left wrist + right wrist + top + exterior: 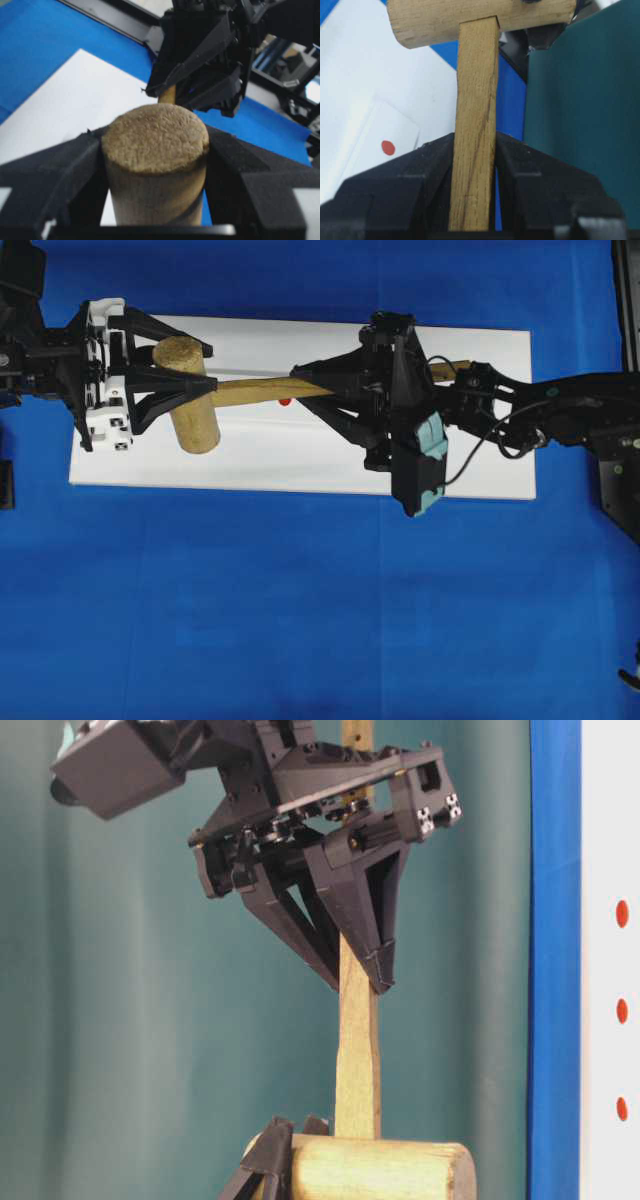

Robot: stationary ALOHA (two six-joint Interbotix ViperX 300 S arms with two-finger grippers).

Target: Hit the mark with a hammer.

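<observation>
Light-brown wooden hammer (190,395); red mark (388,147); white board (300,455); blue cloth (300,620); black grippers.

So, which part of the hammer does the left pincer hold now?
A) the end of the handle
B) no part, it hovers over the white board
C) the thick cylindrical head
C: in the left wrist view the left pincer has a finger pressed on each side of the head of the hammer.

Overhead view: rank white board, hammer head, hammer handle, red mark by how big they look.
1. White board, by far the largest.
2. Hammer handle: long, though the right gripper hides much of it.
3. Hammer head: thicker, shorter; close to the visible handle, so the order is unsure.
4. Red mark, a sliver under the handle.
</observation>
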